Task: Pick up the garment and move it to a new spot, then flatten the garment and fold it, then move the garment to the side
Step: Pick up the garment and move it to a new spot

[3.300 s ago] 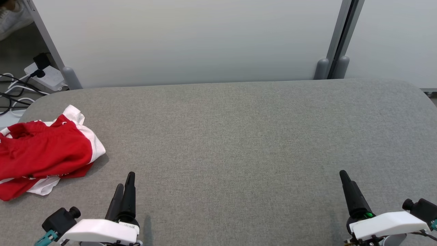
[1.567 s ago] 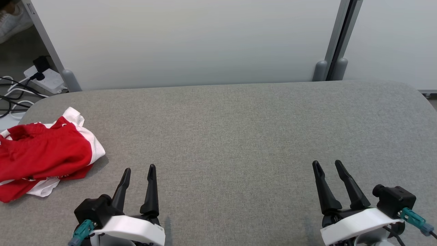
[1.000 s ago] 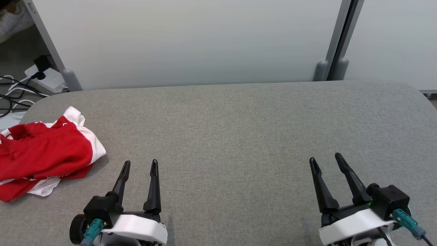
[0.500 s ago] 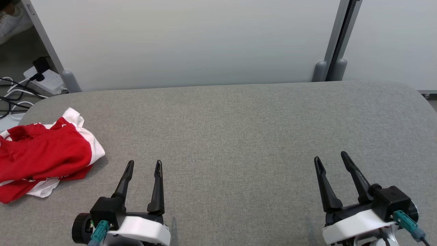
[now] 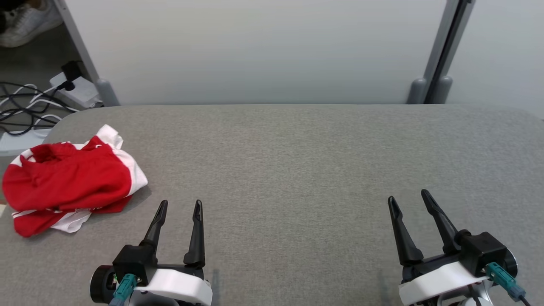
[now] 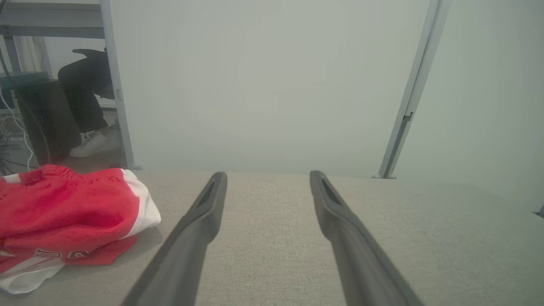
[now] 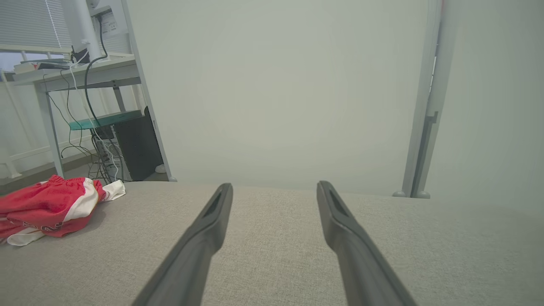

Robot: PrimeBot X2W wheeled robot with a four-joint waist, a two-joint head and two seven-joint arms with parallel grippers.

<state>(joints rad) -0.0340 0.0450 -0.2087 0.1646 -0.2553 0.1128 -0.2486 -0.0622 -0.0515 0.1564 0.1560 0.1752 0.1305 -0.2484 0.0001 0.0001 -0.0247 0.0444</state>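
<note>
Black trouser leg [image 6: 83, 100] shows beyond the garment [image 6: 68, 210], left wrist view.

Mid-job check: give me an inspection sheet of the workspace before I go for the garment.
surface: grey fabric tabletop, flat, rounded corners.
job's things: red and white garment, crumpled at the table's left end, not held.
clutter: nothing seen.
grippers: left gripper and right gripper both open, empty, near edge, apart from the garment.
cables: cables and a power strip on the floor beyond the left corner.
surroundings: pale partition panels behind; a person's shoe far left.
</note>
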